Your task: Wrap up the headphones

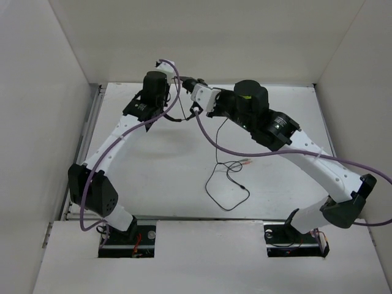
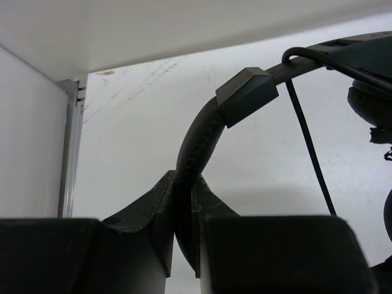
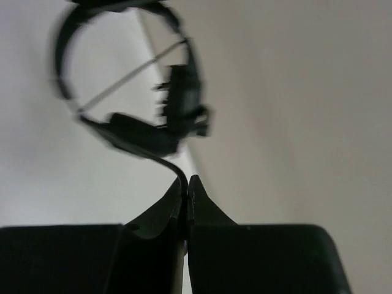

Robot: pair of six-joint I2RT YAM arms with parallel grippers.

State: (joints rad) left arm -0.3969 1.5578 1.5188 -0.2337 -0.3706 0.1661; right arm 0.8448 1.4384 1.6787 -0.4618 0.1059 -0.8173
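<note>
You had the left hand clamped tight on the headband of the headphones. Your right hand was pinched closed on the cable. The headphones hung between both hands over the far desk; the plugs lay near its middle.

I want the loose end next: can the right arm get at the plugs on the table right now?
Probably not yet: the right tool is shut on the cable by the headphones. The plugs lie unobstructed on the table, reachable once it lets go.
</note>
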